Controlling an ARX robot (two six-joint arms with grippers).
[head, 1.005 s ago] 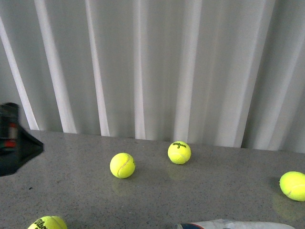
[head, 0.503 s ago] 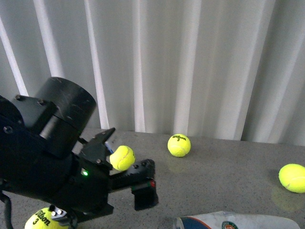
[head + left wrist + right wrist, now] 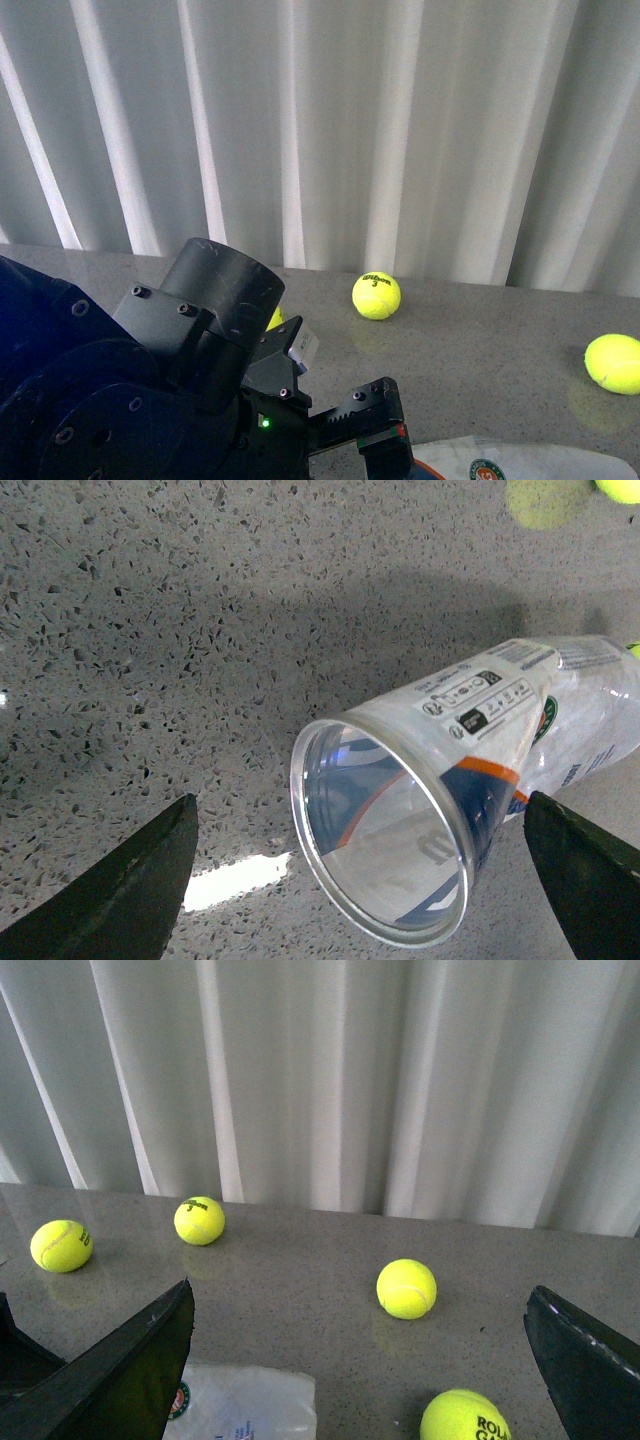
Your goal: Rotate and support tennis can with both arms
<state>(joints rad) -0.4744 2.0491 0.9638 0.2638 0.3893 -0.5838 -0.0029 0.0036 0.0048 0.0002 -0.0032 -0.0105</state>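
Note:
The tennis can (image 3: pixel 470 770) lies on its side on the grey speckled table, empty, with its silver rim (image 3: pixel 330 880) open toward the left wrist camera. My left gripper (image 3: pixel 365 880) is open, its jaws wide on either side of the rim and not touching it. In the front view the left arm (image 3: pixel 170 390) fills the lower left and the can (image 3: pixel 520 462) shows at the bottom edge. My right gripper (image 3: pixel 360 1360) is open and empty above the table; a white end of the can (image 3: pixel 245 1402) lies near one of its jaws.
Yellow tennis balls lie loose on the table: two (image 3: pixel 406 1288) (image 3: pixel 464 1418) between the right jaws, two more (image 3: pixel 199 1220) (image 3: pixel 61 1245) further off. A white curtain (image 3: pixel 330 130) hangs behind the table.
The left arm has swung in from the left edge, rightward and forward, and now covers the lower left of the front view, hiding two balls. The view has tilted, showing more of the can.

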